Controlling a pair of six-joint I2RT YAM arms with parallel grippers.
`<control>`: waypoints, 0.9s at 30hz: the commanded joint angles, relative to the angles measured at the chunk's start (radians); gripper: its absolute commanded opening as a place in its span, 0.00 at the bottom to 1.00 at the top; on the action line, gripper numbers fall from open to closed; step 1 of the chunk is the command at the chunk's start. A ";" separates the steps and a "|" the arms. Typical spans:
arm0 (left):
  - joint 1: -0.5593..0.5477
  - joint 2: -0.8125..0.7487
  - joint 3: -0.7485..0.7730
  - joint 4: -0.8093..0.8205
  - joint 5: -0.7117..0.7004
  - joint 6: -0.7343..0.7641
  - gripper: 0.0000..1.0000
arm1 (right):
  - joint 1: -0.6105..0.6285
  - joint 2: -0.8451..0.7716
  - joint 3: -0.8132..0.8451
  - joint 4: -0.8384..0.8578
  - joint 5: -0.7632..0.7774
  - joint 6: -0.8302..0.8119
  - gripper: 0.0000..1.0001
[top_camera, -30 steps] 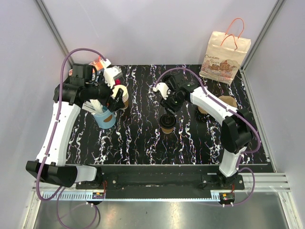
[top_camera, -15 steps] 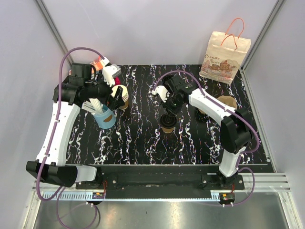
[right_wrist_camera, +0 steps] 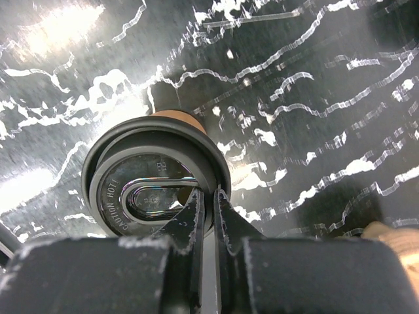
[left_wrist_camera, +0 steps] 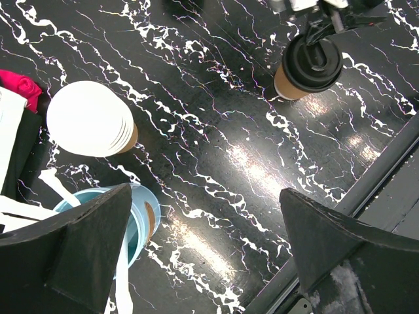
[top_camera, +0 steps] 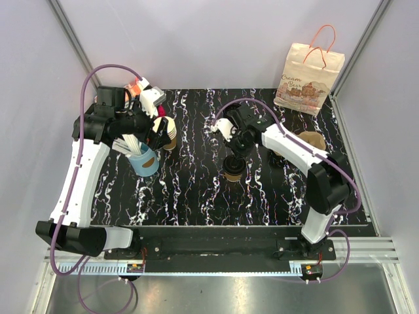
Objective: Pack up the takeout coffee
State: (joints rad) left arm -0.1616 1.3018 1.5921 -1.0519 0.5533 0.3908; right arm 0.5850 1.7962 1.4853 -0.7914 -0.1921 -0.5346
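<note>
Black table with white marbling. Paper bag with orange handles stands upright at the far right corner, print on its front. Cup stack, lidless with white rims, is at far left. Blue cup holding white sticks sits just nearer than the stack, close but apart. Brown tray at right, partly hidden. Pink item beside the stack, unclear what.

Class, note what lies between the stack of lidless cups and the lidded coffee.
Nothing: the left wrist view shows only bare marbled tabletop between the cup stack and the takeout coffee.
</note>
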 commanded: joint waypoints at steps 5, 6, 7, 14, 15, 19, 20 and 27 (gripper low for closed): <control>0.007 -0.013 0.014 0.033 0.022 -0.018 0.99 | 0.007 -0.188 -0.077 -0.038 0.134 -0.008 0.00; 0.007 -0.012 0.016 0.030 0.026 -0.018 0.99 | 0.003 -0.220 -0.101 -0.040 0.143 -0.010 0.00; 0.007 -0.012 0.017 0.030 0.036 -0.015 0.99 | -0.004 -0.236 -0.115 -0.046 0.149 -0.011 0.00; 0.007 -0.003 0.016 0.029 0.065 -0.015 0.99 | -0.134 -0.385 -0.230 -0.071 0.149 -0.005 0.00; 0.008 -0.001 0.017 0.027 0.066 -0.015 0.99 | -0.154 -0.400 -0.253 -0.071 0.146 -0.005 0.00; 0.007 0.007 0.020 0.029 0.073 -0.017 0.99 | -0.243 -0.475 -0.318 -0.074 0.134 -0.014 0.00; 0.008 0.008 0.023 0.029 0.076 -0.020 0.99 | -0.273 -0.501 -0.344 -0.074 0.134 -0.019 0.00; 0.007 0.024 0.031 0.026 0.086 -0.024 0.99 | -0.424 -0.570 -0.434 -0.068 0.111 -0.059 0.00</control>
State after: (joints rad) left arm -0.1608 1.3167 1.5925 -1.0527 0.5961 0.3832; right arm 0.2356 1.2648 1.0801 -0.8673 -0.0650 -0.5564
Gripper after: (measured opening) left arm 0.987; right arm 0.095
